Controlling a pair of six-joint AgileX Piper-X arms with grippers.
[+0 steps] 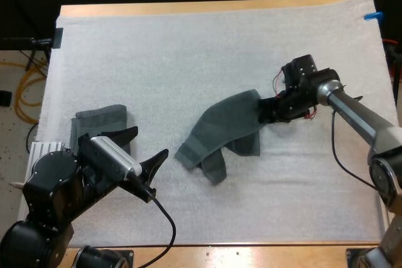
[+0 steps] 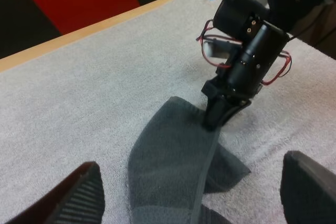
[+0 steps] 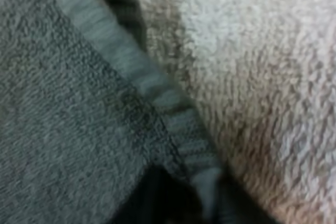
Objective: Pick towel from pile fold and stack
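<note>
well, the dark grey-green terry towel [image 1: 220,133] lies near the middle of the white cloth mat [image 1: 188,48], loosely draped rather than flat. a lighter ribbed hem runs along its edge, and folds double over one another at its near end. in the high view its long axis runs on a diagonal, from the near-left end, which is wide and rumpled, to a broad, blunt far-right end that points at the right arm. the right gripper [image 1: 267,112] pinches that end, its black fingers pressed on the cloth from both sides. from the right wrist view the hem of the towel [image 3: 173,114] passes close by, with the mat [image 3: 262,77] beside it. in the left wrist view the towel [image 2: 173,156] reaches up to the right gripper [image 2: 215,119].

the left gripper [image 1: 151,142] hangs over the mat's near-left part, fingers [image 2: 63,198] spread wide and clear of the towel, aimed towards it. just behind it, a folded grey-green towel [image 1: 100,120] lies flat near the mat's left edge, partly hidden by the left arm and well apart from the draped one.
</note>
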